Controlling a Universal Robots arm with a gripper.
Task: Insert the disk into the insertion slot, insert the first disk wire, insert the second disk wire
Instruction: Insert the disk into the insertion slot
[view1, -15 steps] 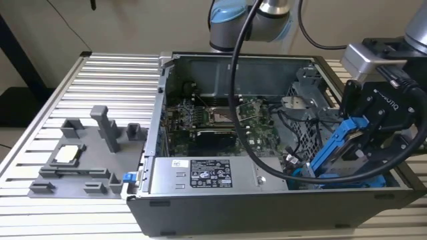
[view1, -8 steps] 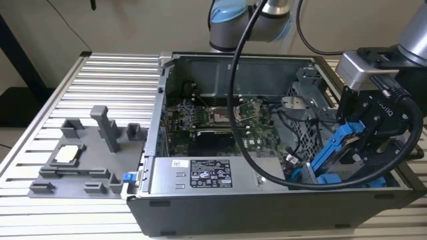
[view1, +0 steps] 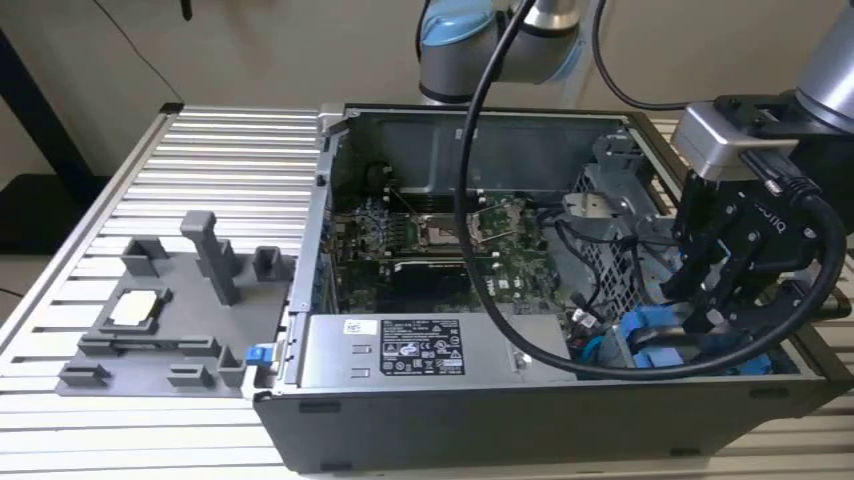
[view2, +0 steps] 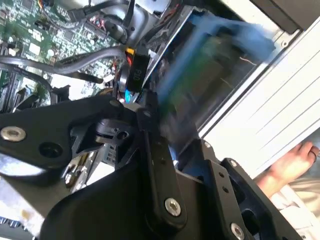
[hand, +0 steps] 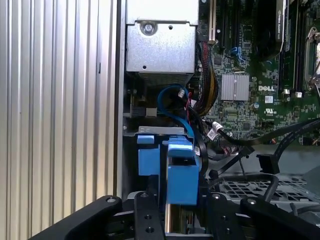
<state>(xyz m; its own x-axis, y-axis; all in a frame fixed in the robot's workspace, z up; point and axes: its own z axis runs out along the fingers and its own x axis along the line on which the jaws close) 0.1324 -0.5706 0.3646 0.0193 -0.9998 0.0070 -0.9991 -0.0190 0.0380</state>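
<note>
**A:** What is the exterior view showing?

**B:** An open computer case (view1: 441, 420) is lying on a slatted metal tabletop (view1: 227, 150). The gripper (view1: 694, 330) is reaching down into the corner of the case at the exterior view's right. It is touching the disk (view1: 654, 335), whose blue carrier is showing at the insertion slot (view1: 607, 250), the drive bay in that corner.

**A:** How is the disk likely to handle?

**B:** I am judging it dense for its size, rigid and sensitive to knocks, with a smooth metal shell. The plastic carrier is probably giving a little. The long side edges are looking like the safest hold, away from the label face and the connector end.

**A:** And the second wrist view?

**B:** The disk (view2: 215, 60) is appearing as a blue-framed slab tilted beyond the black linkage, though I am hedging on its exact seat. A person's hand (view2: 292, 167) is resting outside the case.

**A:** The first wrist view?

**B:** The disk (hand: 180, 175) is standing on edge between the two fingers. They are standing part open around its sides without gripping it, and the disk is moving loose into its bay.
</note>
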